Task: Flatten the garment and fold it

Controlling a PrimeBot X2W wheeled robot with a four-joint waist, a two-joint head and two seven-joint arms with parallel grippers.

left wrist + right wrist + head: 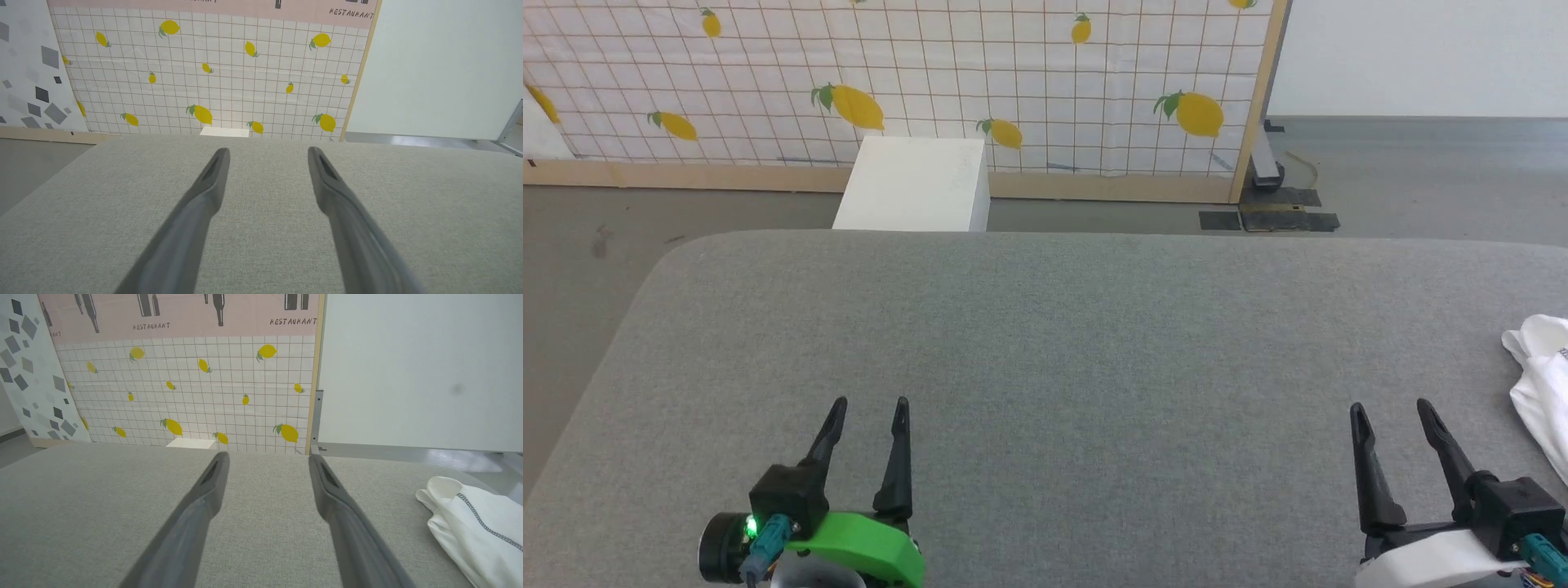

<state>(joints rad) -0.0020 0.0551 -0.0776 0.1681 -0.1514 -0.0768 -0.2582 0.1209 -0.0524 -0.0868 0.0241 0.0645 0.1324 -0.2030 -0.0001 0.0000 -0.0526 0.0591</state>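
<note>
Dark, tapered fingers [204,196] stand spread wide on both arms, with nothing between them. The left gripper [870,404] and the right gripper [1390,406] hover well above the near side of the grey fabric-covered table [1045,327], tips pointing toward its far edge. To me that looks like a ready pose ahead of any reach.

The garment [1539,384] lies in a crumpled white heap at the table's right end, off to the right gripper's outer side and apart from it, so that arm seems the natural one to go first. Most of it runs off the head view's right edge. The right wrist view picks out a line of dark stitching [484,524], but sleeves, collar and hem cannot be told apart in the bunching.

Beyond the table sit a white box [915,184] and a lemon-print backdrop [1013,73].
</note>
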